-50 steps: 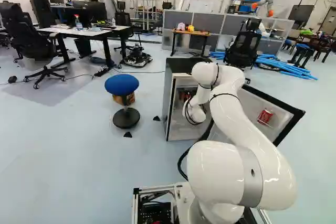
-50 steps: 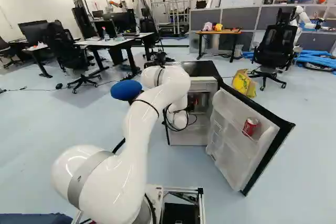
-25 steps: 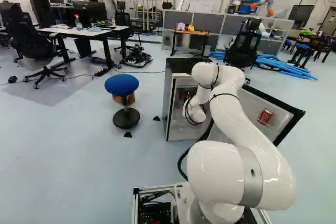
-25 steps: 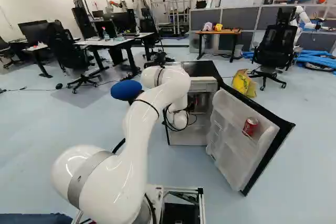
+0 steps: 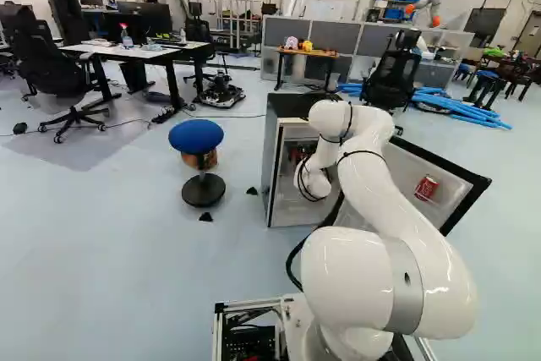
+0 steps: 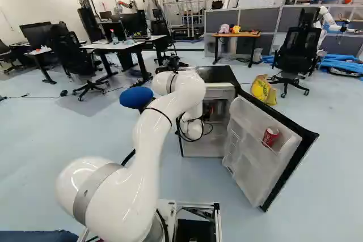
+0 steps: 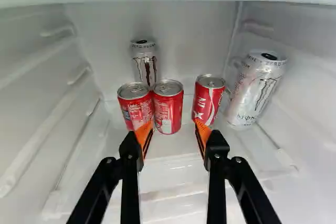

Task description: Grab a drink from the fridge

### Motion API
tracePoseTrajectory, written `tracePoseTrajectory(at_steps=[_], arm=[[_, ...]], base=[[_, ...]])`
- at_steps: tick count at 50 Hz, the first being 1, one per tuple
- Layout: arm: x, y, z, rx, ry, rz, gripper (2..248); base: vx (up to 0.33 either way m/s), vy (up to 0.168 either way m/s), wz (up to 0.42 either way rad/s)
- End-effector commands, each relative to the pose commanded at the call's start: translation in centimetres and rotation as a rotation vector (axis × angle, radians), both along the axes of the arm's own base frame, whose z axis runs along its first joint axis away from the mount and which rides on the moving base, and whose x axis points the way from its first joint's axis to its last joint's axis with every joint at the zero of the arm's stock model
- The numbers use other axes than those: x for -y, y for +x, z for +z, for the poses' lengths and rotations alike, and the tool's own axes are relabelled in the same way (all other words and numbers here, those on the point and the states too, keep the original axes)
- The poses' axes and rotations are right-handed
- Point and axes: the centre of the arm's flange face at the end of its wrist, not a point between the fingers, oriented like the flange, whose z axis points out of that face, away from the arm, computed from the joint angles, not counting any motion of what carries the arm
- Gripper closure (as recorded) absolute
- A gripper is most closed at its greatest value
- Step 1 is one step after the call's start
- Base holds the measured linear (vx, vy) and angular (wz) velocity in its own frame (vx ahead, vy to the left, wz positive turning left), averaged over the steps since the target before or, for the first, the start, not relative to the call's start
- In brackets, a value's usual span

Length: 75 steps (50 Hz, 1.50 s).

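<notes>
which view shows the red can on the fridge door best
The right base view: there the red can stands large and clear on the open door's shelf. The left base view shows it slightly smaller, with the arm covering part of the door. The wrist view doesn't show it.

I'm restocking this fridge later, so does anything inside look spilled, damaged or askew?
Nothing looks spilled or dented. In the wrist view, the silver can beside the side wall appears tilted, its top toward that wall, though that may just be the camera's angle. The three red cans look upright.
</notes>
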Motion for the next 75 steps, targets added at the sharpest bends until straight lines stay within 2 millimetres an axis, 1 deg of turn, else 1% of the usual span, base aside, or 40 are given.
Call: tracePoseTrajectory(at_steps=[19, 75], arm=[[0.0, 0.6, -0.2, 0.012, -0.003, 0.003, 115], [0.0, 3.5, -1.4, 0.067, -0.020, 0.015, 115]], base=[[0.000, 0.000, 0.000], [0.000, 0.000, 0.000]])
